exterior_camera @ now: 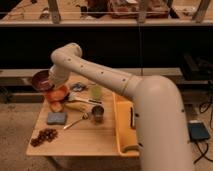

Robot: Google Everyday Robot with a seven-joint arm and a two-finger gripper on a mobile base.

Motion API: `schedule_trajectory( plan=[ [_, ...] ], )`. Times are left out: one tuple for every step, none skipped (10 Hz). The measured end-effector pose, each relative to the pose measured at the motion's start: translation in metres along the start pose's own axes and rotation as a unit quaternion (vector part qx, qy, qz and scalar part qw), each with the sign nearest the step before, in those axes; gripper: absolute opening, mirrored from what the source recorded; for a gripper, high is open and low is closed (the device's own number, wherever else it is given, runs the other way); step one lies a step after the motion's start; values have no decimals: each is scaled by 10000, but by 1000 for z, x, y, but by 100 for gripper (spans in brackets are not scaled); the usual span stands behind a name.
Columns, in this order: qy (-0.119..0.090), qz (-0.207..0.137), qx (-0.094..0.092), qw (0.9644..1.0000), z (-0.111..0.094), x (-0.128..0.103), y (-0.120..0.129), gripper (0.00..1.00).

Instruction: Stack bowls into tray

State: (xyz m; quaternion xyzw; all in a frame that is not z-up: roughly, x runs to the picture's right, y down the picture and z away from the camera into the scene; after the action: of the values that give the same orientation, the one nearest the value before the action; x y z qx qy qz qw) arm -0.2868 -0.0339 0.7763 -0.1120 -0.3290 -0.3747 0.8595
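My gripper is at the far left of the wooden table, at the end of the white arm that sweeps in from the lower right. It is shut on the rim of the dark maroon bowl and holds it raised, just up and left of the orange bowl, which rests on the table. The yellow tray stands along the table's right side. The arm covers much of it, and something dark lies inside.
A small metal cup and a green cup stand mid-table. A spoon, a blue sponge and dark grapes lie toward the front left. A dark shelf runs behind the table.
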Motion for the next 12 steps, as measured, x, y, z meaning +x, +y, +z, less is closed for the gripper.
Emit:
schedule_trajectory(
  plan=[
    [8,-28,-52,10000,7,-2,-10,0],
    [10,-36,-65,10000,9,-3,-12,0],
    [11,-36,-65,10000,9,-2,-12,0],
    [13,-32,-64,10000,9,-2,-12,0],
    [16,-30,-67,10000,9,-1,-11,0],
    [17,-31,-71,10000,9,-1,-10,0],
    [-10,-24,11,10000,11,5,-7,0],
    [-28,-22,68,10000,16,17,1,0],
    [-24,-10,100,9999,22,30,9,0],
    [-30,-5,125,9999,41,51,23,0],
    [-41,-15,126,9999,54,63,30,0],
    [-63,-21,134,9999,66,76,38,0]
  ],
)
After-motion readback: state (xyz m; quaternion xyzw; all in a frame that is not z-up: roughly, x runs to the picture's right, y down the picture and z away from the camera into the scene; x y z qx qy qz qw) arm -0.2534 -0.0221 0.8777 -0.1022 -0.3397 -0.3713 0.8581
